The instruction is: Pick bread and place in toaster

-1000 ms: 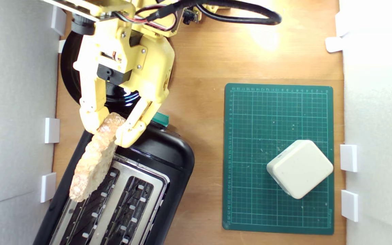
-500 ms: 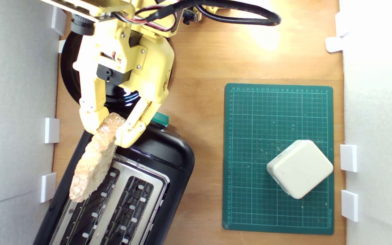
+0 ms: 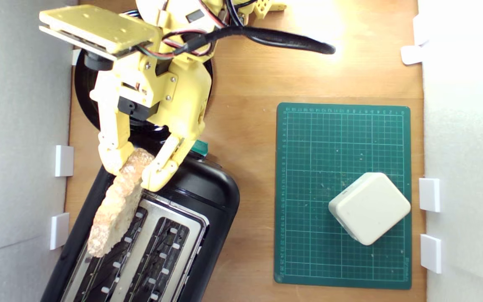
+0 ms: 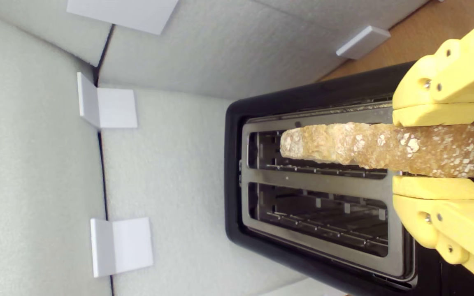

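Bread (image 3: 118, 205), a knobbly tan-crusted slice seen edge-on in the exterior view, is clamped at its rounded end by the yellow plastic tool (image 3: 134, 167) and slants over the slot of the black, silver-topped toaster (image 3: 208, 197) nearer that view's left; the toaster's lower end is cut off by the frame, and the arm hides most of a glossy black plate (image 3: 83, 94) on the wooden desk (image 3: 250, 84). Wrist view: the grainy slice (image 4: 381, 149) is pinched between smooth yellow fingers (image 4: 436, 114) above one slot, whether touching its rim cannot be told.

At the frame's left, the end effector (image 3: 134, 167) grips the bread (image 3: 115, 205) over the toaster (image 3: 208, 197).
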Available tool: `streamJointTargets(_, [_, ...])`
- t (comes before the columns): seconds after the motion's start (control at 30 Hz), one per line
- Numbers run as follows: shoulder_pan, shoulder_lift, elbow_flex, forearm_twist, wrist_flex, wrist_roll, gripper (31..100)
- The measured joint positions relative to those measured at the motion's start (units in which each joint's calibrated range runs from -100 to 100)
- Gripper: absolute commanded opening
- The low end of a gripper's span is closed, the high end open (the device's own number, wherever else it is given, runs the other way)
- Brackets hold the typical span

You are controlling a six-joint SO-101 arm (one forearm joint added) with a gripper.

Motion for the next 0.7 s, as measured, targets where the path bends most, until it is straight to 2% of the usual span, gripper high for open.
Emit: streamJointTargets(0.7, [0.1, 8.0, -1.6, 0.1, -3.1, 1.1, 55.1])
